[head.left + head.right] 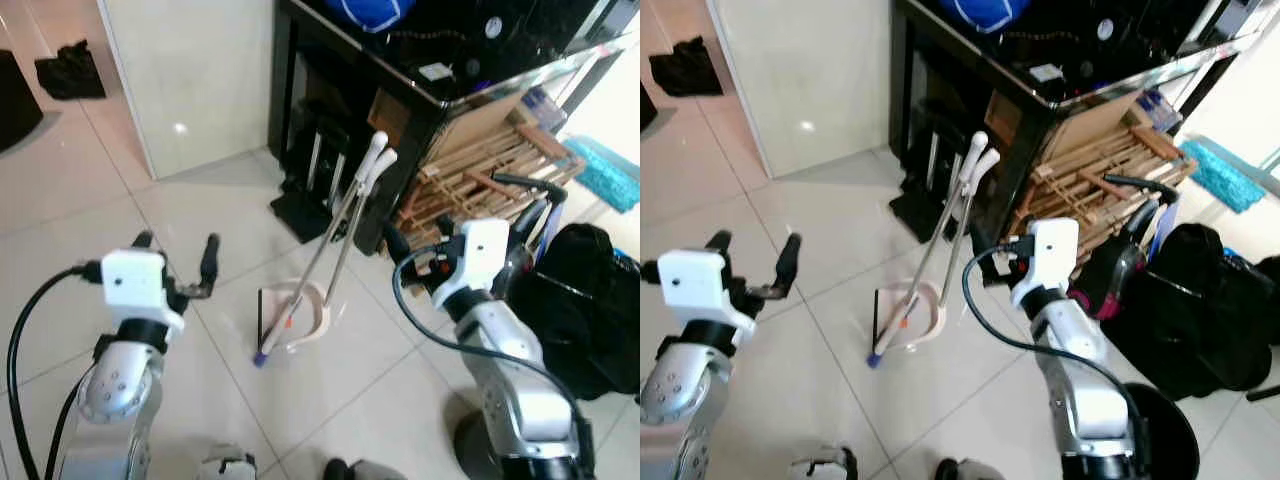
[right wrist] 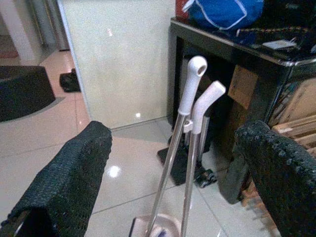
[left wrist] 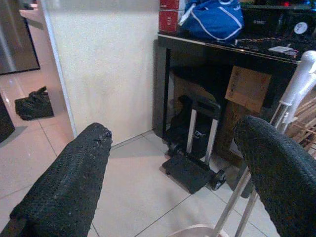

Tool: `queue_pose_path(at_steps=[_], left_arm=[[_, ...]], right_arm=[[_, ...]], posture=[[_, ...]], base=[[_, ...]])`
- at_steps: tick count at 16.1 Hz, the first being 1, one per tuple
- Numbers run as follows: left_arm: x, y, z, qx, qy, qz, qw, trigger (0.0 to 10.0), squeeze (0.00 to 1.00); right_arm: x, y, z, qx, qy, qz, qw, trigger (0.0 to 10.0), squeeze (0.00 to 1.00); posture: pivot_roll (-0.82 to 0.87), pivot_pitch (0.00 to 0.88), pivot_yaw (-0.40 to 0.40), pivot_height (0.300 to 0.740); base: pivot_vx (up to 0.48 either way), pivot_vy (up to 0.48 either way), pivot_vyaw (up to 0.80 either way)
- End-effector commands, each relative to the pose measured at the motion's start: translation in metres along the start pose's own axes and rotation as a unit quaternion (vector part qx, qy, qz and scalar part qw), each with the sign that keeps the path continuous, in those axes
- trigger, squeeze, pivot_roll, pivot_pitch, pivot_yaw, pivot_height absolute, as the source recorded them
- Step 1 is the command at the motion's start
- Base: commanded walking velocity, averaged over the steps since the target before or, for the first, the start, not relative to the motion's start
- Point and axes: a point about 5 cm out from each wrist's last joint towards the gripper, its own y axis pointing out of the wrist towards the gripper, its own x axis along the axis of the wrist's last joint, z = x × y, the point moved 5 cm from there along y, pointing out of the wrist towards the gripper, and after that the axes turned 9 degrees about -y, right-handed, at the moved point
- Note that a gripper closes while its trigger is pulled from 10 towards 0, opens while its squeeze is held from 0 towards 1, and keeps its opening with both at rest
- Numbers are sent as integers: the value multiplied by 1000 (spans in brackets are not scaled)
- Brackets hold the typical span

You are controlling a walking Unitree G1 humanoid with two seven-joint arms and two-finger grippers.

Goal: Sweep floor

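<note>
A broom and a long-handled dustpan lean together against the black table's corner, just ahead of me. Their two metal poles end in white grips (image 1: 375, 155) at the top. The pale pink dustpan (image 1: 308, 310) rests on the tiled floor, and the broom's blue-tipped foot (image 1: 262, 355) sits beside it. My left gripper (image 1: 177, 248) is raised to the left of the dustpan, open and holding nothing. My right gripper (image 2: 173, 129) is raised to the right of the poles, also open and empty. In the right wrist view the white grips (image 2: 197, 89) stand between its two fingers, some way off.
The black table (image 1: 430, 100) carries a blue bag (image 1: 370, 10). A hand trolley (image 1: 305, 200) stands beneath it. A folded wooden rack (image 1: 490, 165) leans at its right side. A big black bag (image 1: 585, 300) lies on my right. A cream wall (image 1: 190, 70) rises at the left.
</note>
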Motion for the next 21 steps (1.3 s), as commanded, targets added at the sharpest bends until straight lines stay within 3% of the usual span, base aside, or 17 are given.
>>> queue_pose_path(at_steps=[1,10,17,21], left_arm=[[6,2,-5,-7,-1,-2,1000,10000,0],[17,-5,-19,-33,14,5,999,10000,0],[19,0,-20,-40,17,6,999,10000,0],[19,1,-22,-51,21,11,998,10000,0]], right_arm=[[2,-2,1,13,-5,1,1000,10000,0],[17,4,22,48,13,-15,999,10000,0],[24,6,14,10,26,-33,999,10000,0],[34,5,3,-21,58,-60,996,10000,0]], posture=[[171,121,-148,740],[193,96,-148,740],[200,89,-141,740],[197,95,-134,740]], base=[[0,0,0],[251,0,178],[327,0,0],[326,0,0]])
